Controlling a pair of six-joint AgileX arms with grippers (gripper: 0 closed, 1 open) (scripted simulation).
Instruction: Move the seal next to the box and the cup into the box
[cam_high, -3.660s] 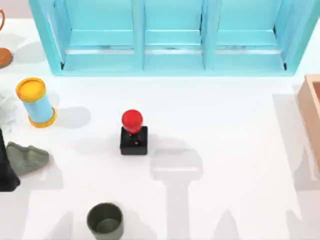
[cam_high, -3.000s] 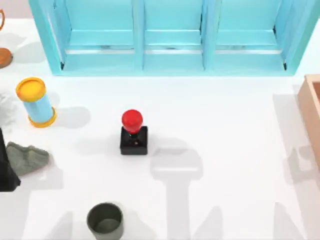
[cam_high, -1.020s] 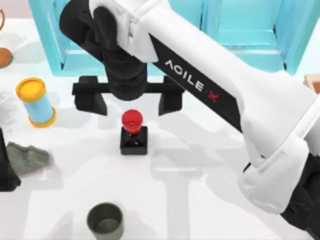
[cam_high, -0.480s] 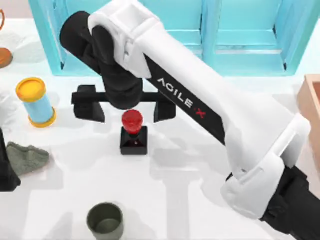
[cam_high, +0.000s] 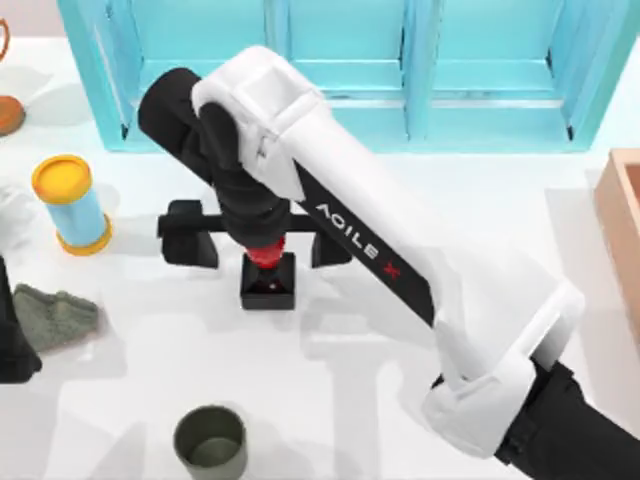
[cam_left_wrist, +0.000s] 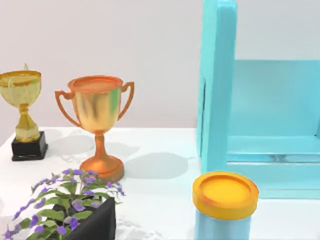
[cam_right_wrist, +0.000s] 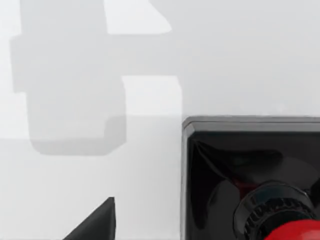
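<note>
The seal (cam_high: 268, 283), a black cube base with a red knob, stands left of the table's middle. My right gripper (cam_high: 261, 250) hangs directly over it, open wide, with one black finger (cam_high: 190, 236) on each side of the knob and clear of it. The wrist covers most of the knob. The right wrist view shows the seal's base (cam_right_wrist: 240, 160) and knob (cam_right_wrist: 297, 232) close up, beside one fingertip (cam_right_wrist: 97, 222). The olive-green cup (cam_high: 210, 443) stands alone near the front edge. The tan box (cam_high: 620, 215) sits at the table's right edge.
A big turquoise shelf unit (cam_high: 340, 70) spans the back. At the left stand a blue cylinder with yellow ends (cam_high: 72, 205), a grey-green lump (cam_high: 55, 315) and a black object (cam_high: 12, 340). The left wrist view shows trophies (cam_left_wrist: 97, 125) and a potted plant (cam_left_wrist: 75, 210).
My right arm has come in from the right, reached over the seal and dropped lower. Its open fingers now flank the knob. Seal and cup have not moved.
</note>
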